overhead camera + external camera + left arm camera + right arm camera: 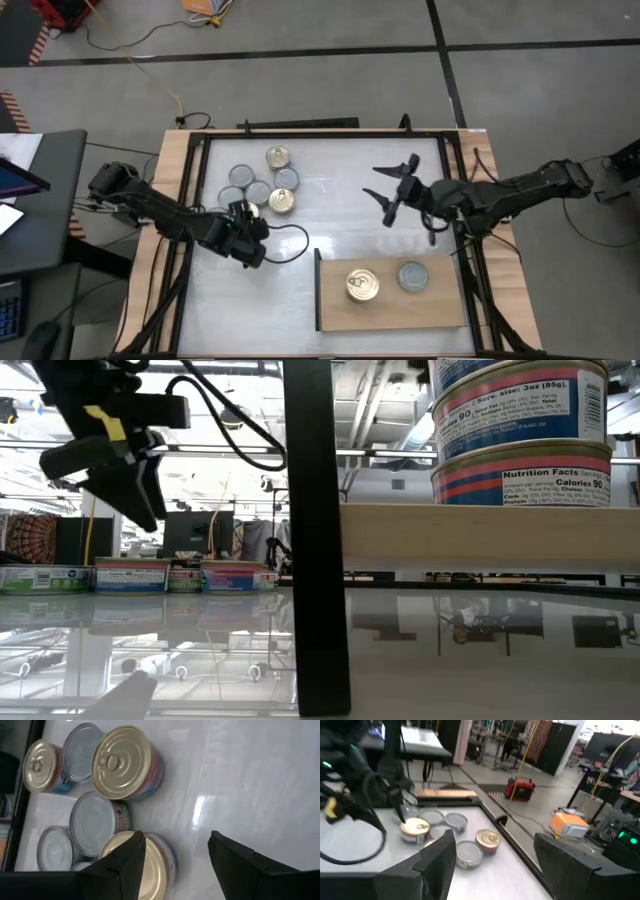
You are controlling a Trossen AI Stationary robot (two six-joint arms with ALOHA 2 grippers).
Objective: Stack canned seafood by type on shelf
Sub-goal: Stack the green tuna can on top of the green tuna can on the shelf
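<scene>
Two claws: left claw (255, 212) spread beside gold-lid can (282, 201); right claw (388, 190) spread, empty.
Risk: neighbouring silver-lid can (93, 823) close, likely nudged.

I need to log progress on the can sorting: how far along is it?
Done: two stacks stand on the shelf, one gold-lidded, one silver-lidded. In hand: the left gripper, open, sits by the loose cluster, a gold can at its fingers, not gripped. The right gripper hangs open and empty over the table. Left: seven loose cans, three gold, four silver.
</scene>
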